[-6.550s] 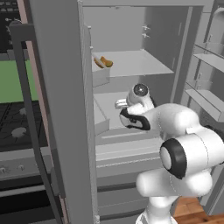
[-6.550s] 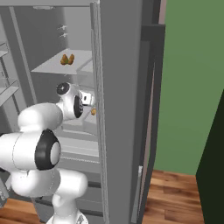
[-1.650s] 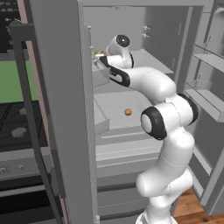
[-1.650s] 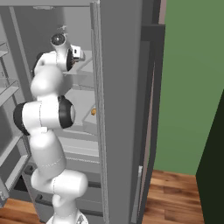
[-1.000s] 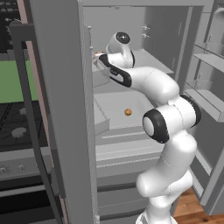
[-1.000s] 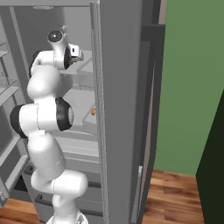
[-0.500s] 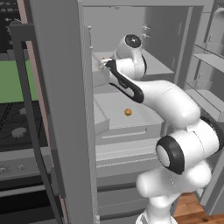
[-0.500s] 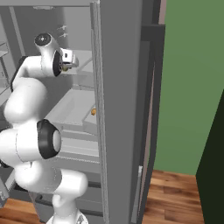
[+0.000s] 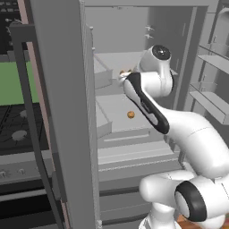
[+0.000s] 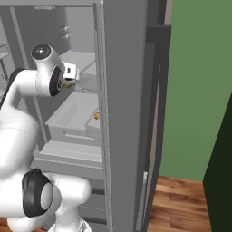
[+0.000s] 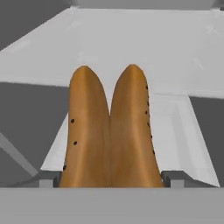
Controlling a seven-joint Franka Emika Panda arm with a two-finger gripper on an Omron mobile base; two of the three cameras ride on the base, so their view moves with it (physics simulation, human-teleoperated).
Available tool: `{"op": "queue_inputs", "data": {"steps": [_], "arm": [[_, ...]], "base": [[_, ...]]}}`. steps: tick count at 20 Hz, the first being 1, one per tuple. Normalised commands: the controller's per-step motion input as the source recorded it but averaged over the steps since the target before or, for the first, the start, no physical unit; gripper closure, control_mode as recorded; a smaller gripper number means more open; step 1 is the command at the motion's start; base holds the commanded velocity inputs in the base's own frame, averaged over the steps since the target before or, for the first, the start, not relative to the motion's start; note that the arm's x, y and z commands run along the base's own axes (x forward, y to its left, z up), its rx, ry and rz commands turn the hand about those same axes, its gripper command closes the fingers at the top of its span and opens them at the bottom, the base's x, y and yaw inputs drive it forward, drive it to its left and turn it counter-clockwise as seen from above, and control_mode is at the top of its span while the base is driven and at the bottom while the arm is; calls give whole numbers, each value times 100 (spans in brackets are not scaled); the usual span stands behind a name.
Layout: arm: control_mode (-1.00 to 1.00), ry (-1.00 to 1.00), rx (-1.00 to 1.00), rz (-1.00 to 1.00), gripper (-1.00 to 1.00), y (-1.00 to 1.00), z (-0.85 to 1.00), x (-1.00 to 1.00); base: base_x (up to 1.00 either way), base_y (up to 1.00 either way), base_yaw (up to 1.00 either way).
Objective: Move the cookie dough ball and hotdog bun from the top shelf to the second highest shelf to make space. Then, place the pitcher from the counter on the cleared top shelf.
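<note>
The hotdog bun [image 11: 109, 131], orange-tan and split lengthwise, stands between my fingertips [image 11: 47, 179], with my gripper [image 11: 110, 178] shut on it. The left base view shows the gripper [image 9: 121, 74] with the bun [image 9: 121, 71] at the front edge of the top shelf [image 9: 112, 60]. From the right the bun [image 10: 68, 84] peeks out under the hand. The cookie dough ball [image 9: 130, 114] [image 10: 96, 115] lies on the second highest shelf [image 9: 114, 103]. The pitcher and the counter are out of view.
The open fridge door [image 9: 67, 112] stands close on the left, its other side [image 10: 122, 113] blocking the right view. Door bins [image 9: 210, 98] hang at the far right. A drawer front [image 9: 129, 154] sits below the shelves, and a stove [image 9: 18, 129] is to the left.
Over the last second the hand has drawn back from deep over the top shelf toward its front edge, carrying the bun with it. The ball has stayed put.
</note>
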Motion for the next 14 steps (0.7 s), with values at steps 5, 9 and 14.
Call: {"op": "queue_inputs", "data": {"steps": [5,9,14], "arm": [[-100,18,-3,0,100,-5,-29,-100],[-100,18,-7,0,100,0,-49,-97],[-100,19,-7,0,100,0,-59,-29]], "base": [[0,0,0],[0,0,0],[0,0,0]]}}
